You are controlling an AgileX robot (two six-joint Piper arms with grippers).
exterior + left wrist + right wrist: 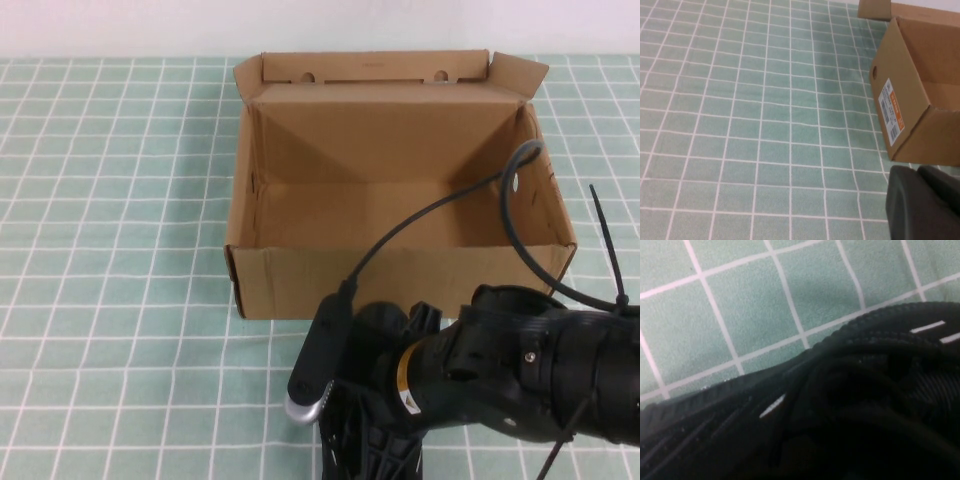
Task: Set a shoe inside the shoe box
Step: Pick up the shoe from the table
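Note:
The brown cardboard shoe box [400,275] stands open and empty in the middle of the table, its flap lid raised at the back. It also shows in the left wrist view [910,100], with a white and orange label on its side. The black knit shoe [840,390], with silver-white dashes and dark laces, fills the right wrist view at very close range. In the high view it is hidden under my right arm. My right gripper [370,450] is low at the table's front edge, right in front of the box and down at the shoe. My left gripper [922,205] is shut and empty, left of the box.
The table is covered by a green cloth with a white grid [120,250]. My right arm and its black cables [520,200] hang over the box's front right corner. A silver-tipped wrist camera [315,375] sits just before the front wall.

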